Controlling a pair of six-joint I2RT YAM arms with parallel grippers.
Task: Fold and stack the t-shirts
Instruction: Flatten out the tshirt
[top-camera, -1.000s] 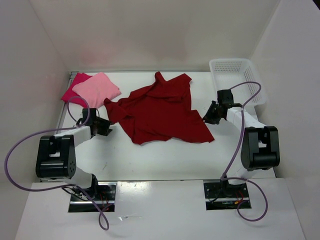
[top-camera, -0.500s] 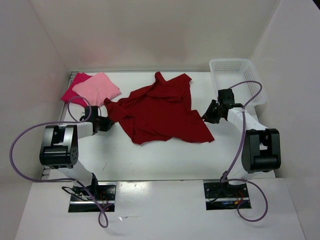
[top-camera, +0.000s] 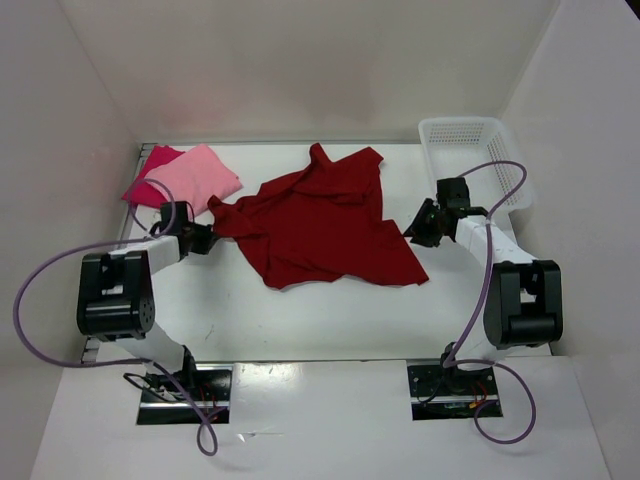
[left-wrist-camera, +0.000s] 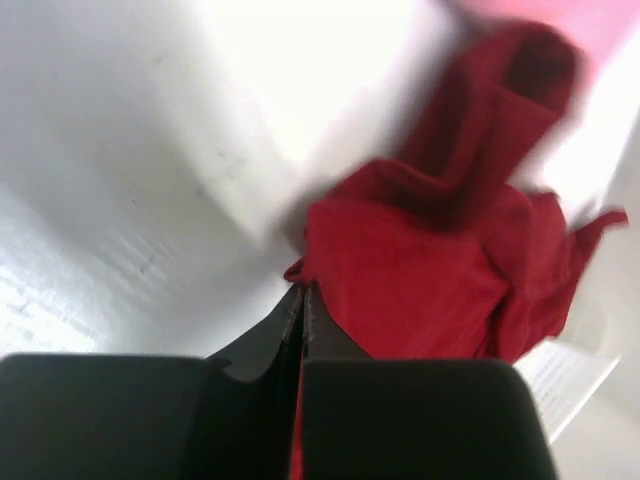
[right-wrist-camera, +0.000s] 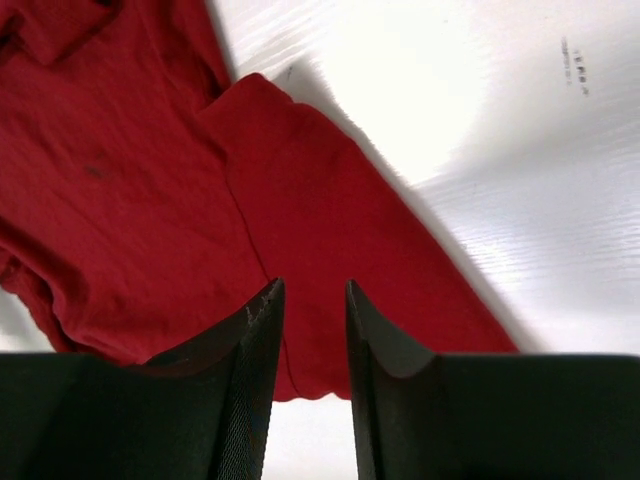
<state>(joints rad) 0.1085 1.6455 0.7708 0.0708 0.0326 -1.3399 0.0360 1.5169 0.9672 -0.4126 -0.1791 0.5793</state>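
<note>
The dark red t-shirt (top-camera: 325, 225) lies rumpled in the middle of the table (top-camera: 300, 320), and spreading it for folding seems in hand: the left gripper (top-camera: 208, 238) is clenched on its left edge, while the right gripper (top-camera: 413, 236), jaws apart over the right edge, must next close there.

White table (top-camera: 300, 320), dark red t-shirt (top-camera: 320, 225) crumpled mid-table, crimson-pink t-shirt (top-camera: 145, 180) far left, mesh basket (top-camera: 470, 145) far right

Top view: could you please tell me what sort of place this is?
Probably a robot lab cell: a white table boxed in by plain white panels, a left arm and right arm bolted at its edge, and a red shirt laid out.
</note>
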